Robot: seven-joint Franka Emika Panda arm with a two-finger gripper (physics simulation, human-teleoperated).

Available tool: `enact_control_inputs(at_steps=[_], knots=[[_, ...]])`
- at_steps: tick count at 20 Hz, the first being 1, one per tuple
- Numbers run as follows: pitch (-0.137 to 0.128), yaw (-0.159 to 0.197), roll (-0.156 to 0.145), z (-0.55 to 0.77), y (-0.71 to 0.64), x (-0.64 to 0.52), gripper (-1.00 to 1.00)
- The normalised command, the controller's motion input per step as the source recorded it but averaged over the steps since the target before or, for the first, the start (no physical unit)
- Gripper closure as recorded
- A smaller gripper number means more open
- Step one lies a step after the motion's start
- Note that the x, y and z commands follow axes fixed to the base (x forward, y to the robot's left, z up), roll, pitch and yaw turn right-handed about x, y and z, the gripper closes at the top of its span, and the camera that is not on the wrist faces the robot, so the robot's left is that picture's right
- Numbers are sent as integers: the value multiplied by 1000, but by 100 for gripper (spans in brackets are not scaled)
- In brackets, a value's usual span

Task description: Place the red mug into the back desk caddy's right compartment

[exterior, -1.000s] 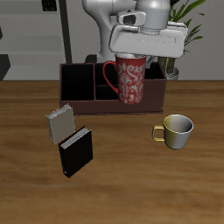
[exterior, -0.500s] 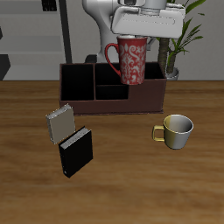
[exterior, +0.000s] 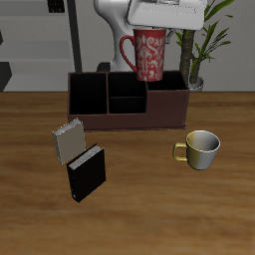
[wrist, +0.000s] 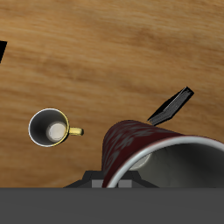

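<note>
The red mug [exterior: 151, 54] with its pale floral pattern hangs upright in the air, just above the back desk caddy [exterior: 127, 120]. My gripper [exterior: 152, 33] is shut on the mug's rim from above, and its body reaches the frame's top edge. The caddy is a long dark brown box with black sections, and its right compartment [exterior: 167, 100] lies roughly below the mug. In the wrist view the red mug [wrist: 150, 151] fills the near field, its grey-white inside showing; my fingers show at the bottom edge.
A yellowish-cream mug [exterior: 200, 147] [wrist: 50, 129] stands on the wooden table in front of the caddy. A grey book [exterior: 68, 140] and a black book [exterior: 87, 171] stand nearer the table's front edge. A potted plant [exterior: 202, 45] rises behind the caddy.
The gripper has risen with the red mug, carrying it from caddy height to just above the caddy's top edge.
</note>
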Motion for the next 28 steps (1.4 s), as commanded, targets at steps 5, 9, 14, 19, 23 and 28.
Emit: enact_control_inputs(at_steps=[5,9,14,19,23,28], knots=[[8,-4,-47,-11,-58,-312,100],[-7,-11,-29,-50,-103,-243,100],[-10,-8,-11,-36,-10,-272,100],[-19,-18,-29,24,4,-329,100],[3,-8,-6,0,14,-209,100],[13,-12,-3,-70,92,-228,100]])
